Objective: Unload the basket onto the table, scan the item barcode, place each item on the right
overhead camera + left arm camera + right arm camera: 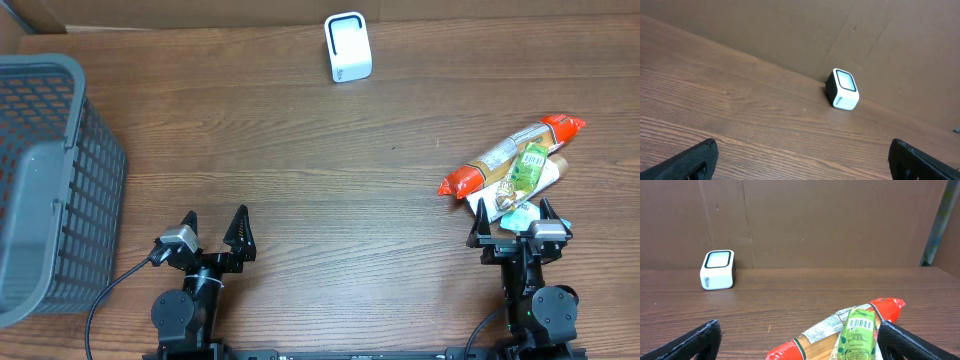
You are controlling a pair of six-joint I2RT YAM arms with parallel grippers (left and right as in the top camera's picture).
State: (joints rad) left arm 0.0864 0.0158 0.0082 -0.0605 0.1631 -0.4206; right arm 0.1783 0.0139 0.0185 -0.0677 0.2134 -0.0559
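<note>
At the far left of the surface [300,180], a grey mesh basket [50,180] is seen, reaching past the picture's edge. Just right of it, at the near edge, the left arm [185,310] is parked. Its jaws are spread to their full width and nothing is held between them; in the left wrist view only bare wood is seen between the two dark fingertips [692,161].

Further right, at the far edge against the cardboard wall [840,220], the white scanner [348,47] is stood upright, well apart from both arms. Its window is turned up and toward the arms, as shown in the left wrist view [844,90] and the right wrist view [717,270].

At the right side, the items are piled together: a long packet with red ends [510,150] is laid slantwise, a green packet [527,170] is laid over it, and a white and teal packet [515,212] is tucked underneath. A barcode [862,325] is shown on the green packet's upper face.

The right arm [545,305] is placed just in front of the pile. Its jaws are likewise fully parted and nothing is gripped; whether the near end of the pile is in contact with the fingertips [920,340] cannot be told.
</note>
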